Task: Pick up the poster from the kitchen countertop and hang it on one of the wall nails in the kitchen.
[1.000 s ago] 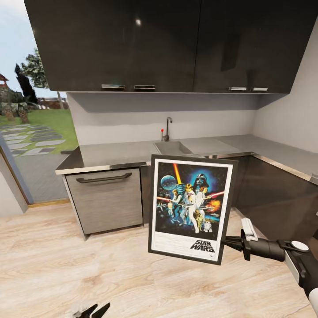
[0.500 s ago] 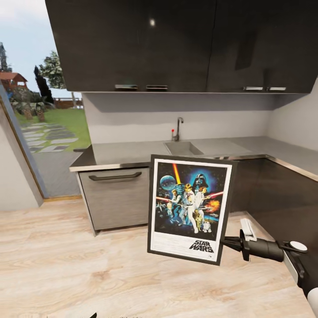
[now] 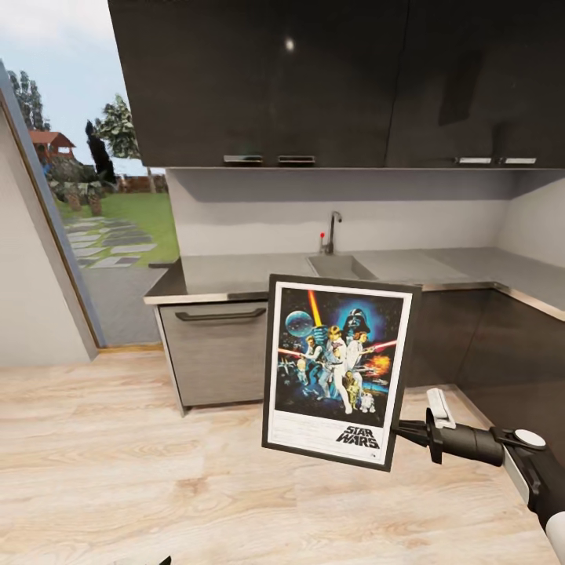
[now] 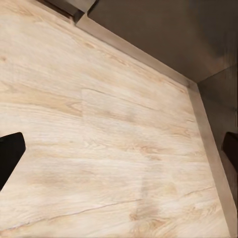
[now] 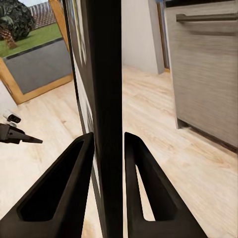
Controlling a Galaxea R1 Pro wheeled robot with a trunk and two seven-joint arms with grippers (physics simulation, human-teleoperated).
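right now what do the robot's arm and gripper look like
The right gripper has slim black tapered fingers with hollow slots, on a black cylindrical wrist carrying a small white clip-like block. Behind it sits a white-capped round joint, then dark and white arm casing. No cables visible.

The poster [image 3: 339, 370] has a thin black frame, a white border and blue-black artwork with orange and red streaks, pale figures and a black helmet; the "STAR WARS" logo is black on white. The right gripper [image 3: 402, 431] is black, its arm [image 3: 541, 479] black and white. The countertop [image 3: 235, 275] is matte grey with a metallic front edge, the upper cabinets [image 3: 314, 78] glossy black, the drawer front [image 3: 220, 357] streaked grey. The floor [image 3: 118, 471] is pale wood grain. The wall [image 3: 251, 220] is light grey. The tap [image 3: 333, 230] is chrome with a red dot beside it. Outside, green lawn [image 3: 145, 216] and blue sky [image 3: 63, 71].
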